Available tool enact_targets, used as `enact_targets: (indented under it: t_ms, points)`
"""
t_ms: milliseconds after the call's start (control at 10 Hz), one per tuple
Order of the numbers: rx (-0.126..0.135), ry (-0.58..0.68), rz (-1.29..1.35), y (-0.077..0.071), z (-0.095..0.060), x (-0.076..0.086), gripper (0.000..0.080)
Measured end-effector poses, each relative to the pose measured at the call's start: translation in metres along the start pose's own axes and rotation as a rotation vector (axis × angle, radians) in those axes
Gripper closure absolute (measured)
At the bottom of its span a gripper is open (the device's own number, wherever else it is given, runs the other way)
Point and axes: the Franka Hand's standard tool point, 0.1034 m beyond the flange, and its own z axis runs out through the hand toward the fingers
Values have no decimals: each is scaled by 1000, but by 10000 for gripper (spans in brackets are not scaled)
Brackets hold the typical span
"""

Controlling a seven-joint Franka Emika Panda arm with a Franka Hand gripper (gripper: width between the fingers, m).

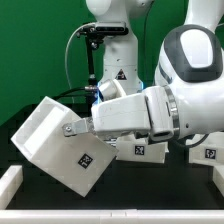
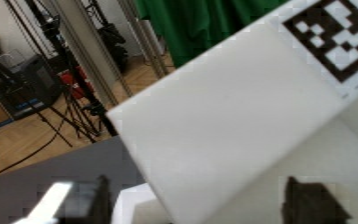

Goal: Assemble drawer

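The large white drawer casing (image 1: 50, 140) is tilted on one corner at the exterior view's left, with a black-and-white tag on its lower face. My gripper (image 1: 70, 129) is at its upper right edge. In the wrist view the casing (image 2: 247, 130) fills most of the picture. One dark finger (image 2: 98, 200) is beside its edge and the other finger is in front of its face. The jaws stand part open, letting go of the casing's edge. A low white tray box (image 1: 140, 150) with a tag lies under the arm. A second tray box (image 1: 210, 152) lies at the right.
A long thin white bar (image 1: 100, 215) runs along the table's front and turns up the left side. A green curtain hangs behind. The wrist view shows black tripod legs (image 2: 51, 110) on the floor past the table and a white piece (image 2: 55, 200) beside the finger.
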Motion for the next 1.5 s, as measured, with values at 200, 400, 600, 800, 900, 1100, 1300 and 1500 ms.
enact_targets:
  t_ms: [200, 400, 600, 800, 900, 1100, 1300, 1500]
  points:
    - [1, 0, 0, 0, 0, 0, 184]
    - [1, -1, 0, 0, 1, 0, 154]
    - [1, 0, 1, 0, 1, 0, 151]
    - [-7, 11, -2, -2, -8, 6, 151]
    - [-17, 20, 4, -3, -18, 12, 151]
    - [-28, 41, 5, -3, -30, 23, 151]
    - [-24, 39, 10, 0, -27, 20, 151]
    - [-21, 37, 15, 1, -25, 18, 151]
